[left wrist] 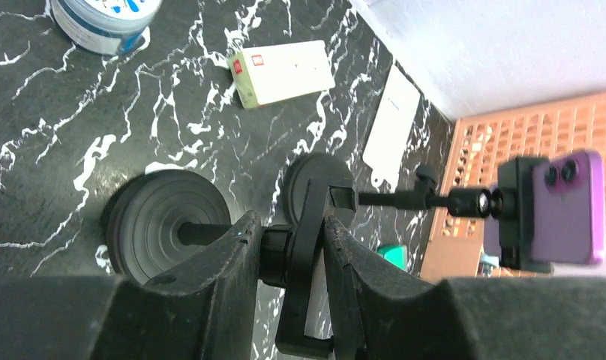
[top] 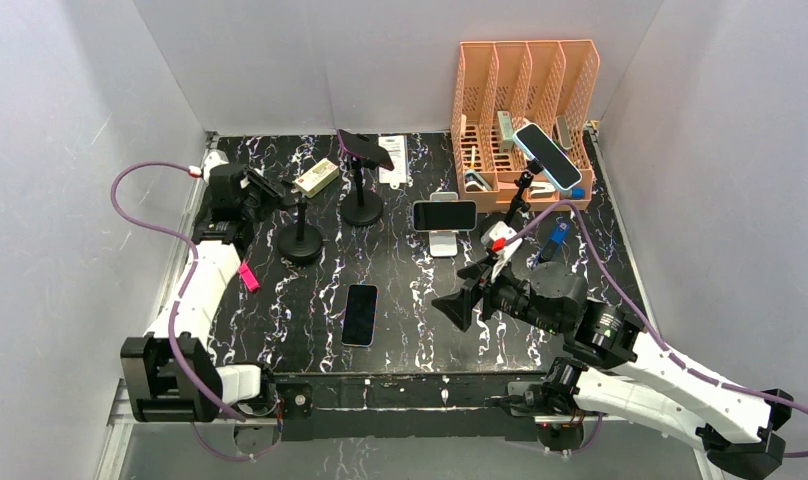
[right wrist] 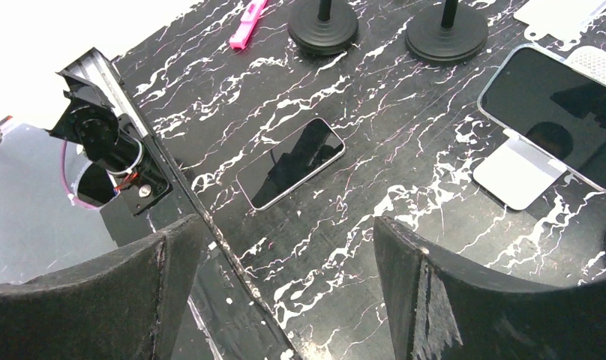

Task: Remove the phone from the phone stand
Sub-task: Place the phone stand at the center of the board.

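Observation:
A dark phone (top: 360, 314) lies flat on the black marbled table, also in the right wrist view (right wrist: 291, 162). My left gripper (top: 270, 190) is shut on the empty clamp head (left wrist: 309, 247) of a black phone stand (top: 300, 243), whose round base (left wrist: 169, 225) shows behind the fingers (left wrist: 232, 255). A second black stand (top: 361, 207) holds a purple phone (left wrist: 562, 206). Another phone (top: 445, 215) rests on a white stand (right wrist: 519, 171). My right gripper (top: 467, 290) is open and empty, hovering above the table to the right of the flat phone (right wrist: 285, 232).
An orange file organizer (top: 525, 100) stands at the back right, with a phone on a stand (top: 547, 156) in front of it. A cream box (top: 317, 177), a white card (top: 393, 160), a pink item (top: 249, 276) and a blue object (top: 557, 235) lie on the table.

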